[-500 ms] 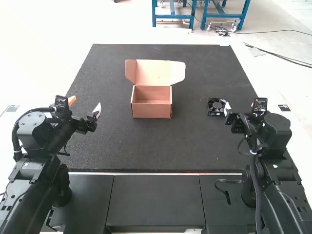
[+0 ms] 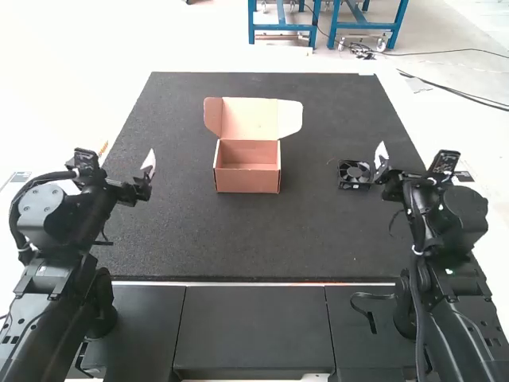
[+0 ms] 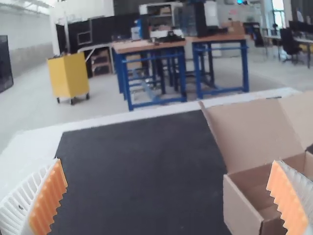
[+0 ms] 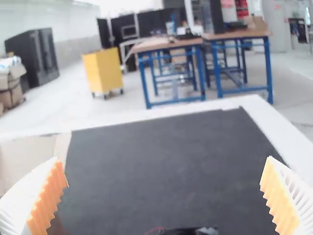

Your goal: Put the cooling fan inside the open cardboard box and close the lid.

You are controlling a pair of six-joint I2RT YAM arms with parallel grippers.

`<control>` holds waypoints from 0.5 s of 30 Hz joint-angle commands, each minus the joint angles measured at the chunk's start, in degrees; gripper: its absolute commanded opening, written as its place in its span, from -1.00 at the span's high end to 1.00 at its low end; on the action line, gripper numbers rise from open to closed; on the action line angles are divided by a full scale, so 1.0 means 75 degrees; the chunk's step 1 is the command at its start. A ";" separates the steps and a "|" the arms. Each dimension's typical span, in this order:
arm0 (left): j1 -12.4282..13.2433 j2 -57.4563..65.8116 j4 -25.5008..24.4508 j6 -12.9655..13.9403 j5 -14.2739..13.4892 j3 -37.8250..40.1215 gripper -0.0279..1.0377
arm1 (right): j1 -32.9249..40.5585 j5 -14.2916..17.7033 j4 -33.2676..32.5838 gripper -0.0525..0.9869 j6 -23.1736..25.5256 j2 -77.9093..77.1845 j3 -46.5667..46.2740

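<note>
- Cardboard box (image 2: 247, 165), lid up, stands on the black mat (image 2: 262, 231). The cooling fan (image 2: 355, 173) lies to its right, well apart, just beside my right gripper (image 2: 391, 169). My left gripper (image 2: 126, 157) hangs left of the box.
- Left wrist: my orange pads (image 3: 46, 200) are spread wide, empty, with the box beyond.
- Right wrist: my fingers (image 4: 276, 196) are likewise parted, empty, the mat between them.

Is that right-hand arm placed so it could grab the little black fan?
Not yet, it is too high. The right gripper hovers just beside the cooling fan with fingers spread wide, and only bare black mat lies between them; the cardboard box stands well off to the side.
</note>
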 commanded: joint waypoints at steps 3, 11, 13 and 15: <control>0.0073 -0.0092 0.1443 -0.0935 -0.1041 -0.0031 -0.87 | -0.0085 0.0143 0.0666 -0.86 0.0398 -0.0127 -0.0918; 0.0027 0.0330 0.1290 -0.1204 -0.1287 0.0801 -0.87 | -0.0202 0.0354 0.0643 -0.86 0.0726 0.1303 0.0078; 0.0027 0.0846 0.1255 -0.1204 -0.1310 0.1024 -0.87 | -0.0296 0.0330 0.0666 -0.86 0.0855 0.2322 0.0441; 0.0027 0.1572 0.1290 -0.1204 -0.1322 0.1235 -0.87 | -0.0378 0.0271 0.0713 -0.86 0.0925 0.3494 0.0851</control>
